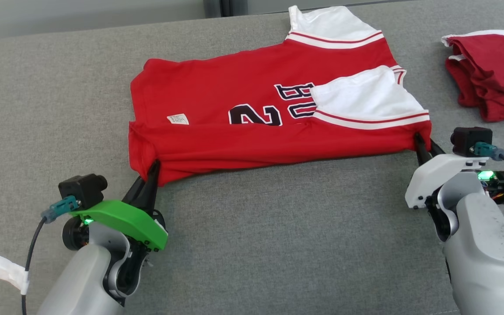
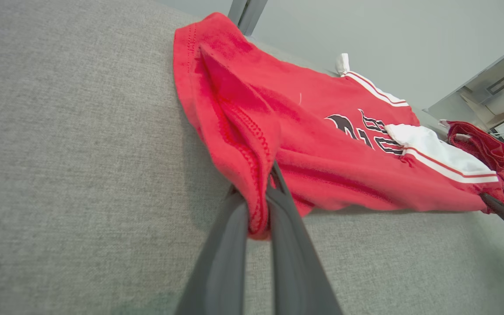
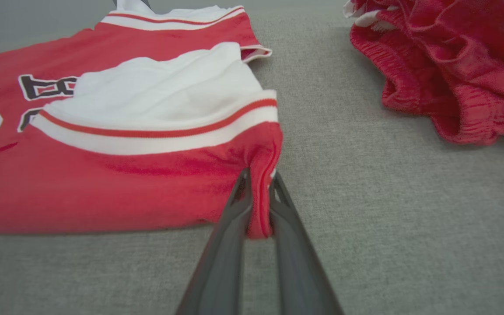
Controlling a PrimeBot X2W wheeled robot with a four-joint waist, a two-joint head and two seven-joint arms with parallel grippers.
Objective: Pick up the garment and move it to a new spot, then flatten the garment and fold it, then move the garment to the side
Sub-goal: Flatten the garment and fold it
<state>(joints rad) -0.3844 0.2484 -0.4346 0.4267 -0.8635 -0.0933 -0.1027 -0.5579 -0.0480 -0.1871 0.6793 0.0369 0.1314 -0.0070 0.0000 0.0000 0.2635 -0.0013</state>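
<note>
Soft, light and probably floppy, the jersey (image 1: 234,94) is pinched at its near corners by the left gripper (image 1: 152,171) and right gripper (image 1: 421,146).

Left pincer (image 1: 154,167), right pincer (image 1: 418,140): both closed.

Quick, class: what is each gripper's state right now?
Left gripper: shut on the jersey, hem corner.
Right gripper: shut on the jersey, near the sleeve.

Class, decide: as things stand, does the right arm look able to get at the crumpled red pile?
Probably not yet: the right gripper is shut on the jersey, though bare grey surface lies between it and the red pile.
</note>
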